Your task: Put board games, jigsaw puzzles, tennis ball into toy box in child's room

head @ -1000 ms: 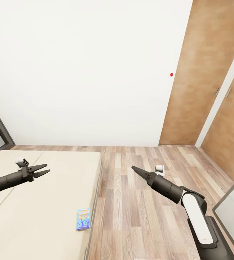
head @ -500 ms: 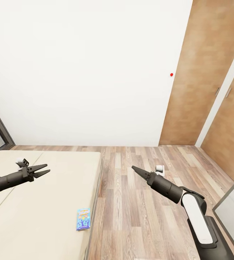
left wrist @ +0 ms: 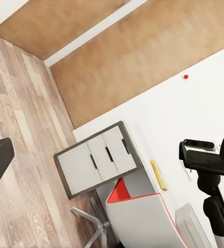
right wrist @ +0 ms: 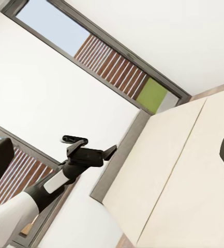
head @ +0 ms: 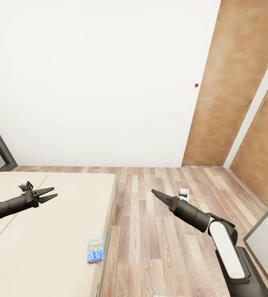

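Beige, smooth-topped bed [head: 47,231] beside wood-plank floor [head: 158,247]. Right gripper [head: 155,193] reaches forward over the floor, fingers spread apart; left gripper [head: 51,194] extends level above the mattress, fingers spread. Small flat blue board game [head: 95,250] lies near the bed's edge.

Matt beige cloth on the bed [head: 55,222], grained wood planks on the floor [head: 162,247], smooth matt wall [head: 100,82], wood-veneer doors [head: 233,82].

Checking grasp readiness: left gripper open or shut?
Open. In the head view the left gripper shows its two fingers spread in a fork above the bed, nothing between them.
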You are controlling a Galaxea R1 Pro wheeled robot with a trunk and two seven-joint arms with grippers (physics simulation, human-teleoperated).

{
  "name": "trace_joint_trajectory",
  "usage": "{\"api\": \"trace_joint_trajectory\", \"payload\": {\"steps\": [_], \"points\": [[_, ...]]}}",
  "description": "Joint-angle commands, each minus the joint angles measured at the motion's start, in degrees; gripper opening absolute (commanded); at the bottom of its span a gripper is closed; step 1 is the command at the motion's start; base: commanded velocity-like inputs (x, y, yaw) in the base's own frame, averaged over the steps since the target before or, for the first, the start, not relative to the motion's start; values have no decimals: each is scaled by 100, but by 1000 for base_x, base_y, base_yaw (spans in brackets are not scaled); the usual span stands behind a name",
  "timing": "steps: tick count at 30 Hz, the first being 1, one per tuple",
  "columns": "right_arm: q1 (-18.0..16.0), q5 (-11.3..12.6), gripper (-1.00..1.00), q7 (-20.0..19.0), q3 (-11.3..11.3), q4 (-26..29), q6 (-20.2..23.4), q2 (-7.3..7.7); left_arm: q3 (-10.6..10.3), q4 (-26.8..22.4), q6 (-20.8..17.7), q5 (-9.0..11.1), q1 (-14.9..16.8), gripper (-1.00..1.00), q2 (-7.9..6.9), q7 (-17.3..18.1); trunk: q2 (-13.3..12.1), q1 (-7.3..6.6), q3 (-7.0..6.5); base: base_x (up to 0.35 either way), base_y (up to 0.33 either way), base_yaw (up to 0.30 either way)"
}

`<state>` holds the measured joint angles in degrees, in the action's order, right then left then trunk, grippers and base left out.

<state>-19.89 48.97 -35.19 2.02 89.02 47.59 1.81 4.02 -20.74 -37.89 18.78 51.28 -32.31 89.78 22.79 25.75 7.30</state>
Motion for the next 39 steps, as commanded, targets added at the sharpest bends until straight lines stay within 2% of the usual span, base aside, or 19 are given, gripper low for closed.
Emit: {"api": "trace_joint_trajectory", "payload": {"steps": [1, 13, 39], "points": [[-6, 12, 100, -9, 4, 0, 34, -3, 3, 0, -61, -6, 5, 100, 8, 23, 12, 3, 12, 0, 0, 0], [-6, 10, 100, 1, 0, -6, 24, -30, -6, 0, -61, -11, 5, 100, 71, 23, 12, 3, 1, 0, 0, 0], [-6, 7, 100, 2, 1, -7, 22, -51, -7, 0, -61, -13, 5, 100, 75, 23, 12, 3, -222, 0, 0, 0]]}}
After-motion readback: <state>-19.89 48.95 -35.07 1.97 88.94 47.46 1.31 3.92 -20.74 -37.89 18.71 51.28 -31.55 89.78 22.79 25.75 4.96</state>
